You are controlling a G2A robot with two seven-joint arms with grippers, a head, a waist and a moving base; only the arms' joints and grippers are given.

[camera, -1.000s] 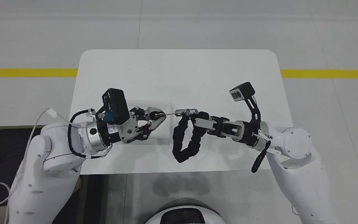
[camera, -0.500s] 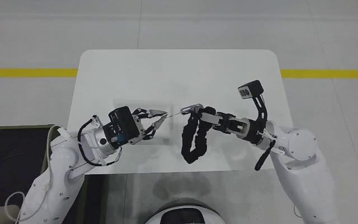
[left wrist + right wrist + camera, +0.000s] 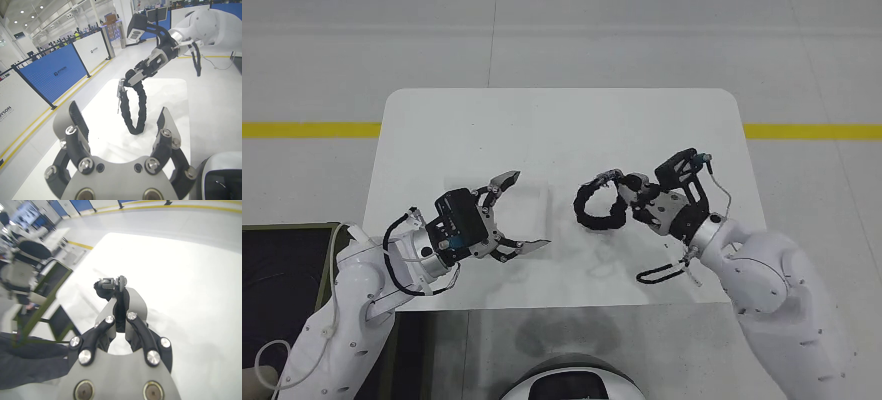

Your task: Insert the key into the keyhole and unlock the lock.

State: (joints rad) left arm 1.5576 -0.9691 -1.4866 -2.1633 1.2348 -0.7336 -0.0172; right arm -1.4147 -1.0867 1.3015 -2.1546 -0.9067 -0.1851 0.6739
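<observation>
the left gripper (image 3: 528,210) is now gaping wide and empty, having let go of the key (image 3: 118,106), which is dangling from the black cable lock (image 3: 590,208) that the right gripper (image 3: 630,188) is clamping and pulling away to the left gripper's 3 o'clock, well apart.

The white desk (image 3: 642,120) is lit brightly and evenly by ceiling lamps (image 3: 22,11), and only faint, soft shadows are cast. In the right wrist view it is washed out by glare, and the room behind is blurred.
</observation>
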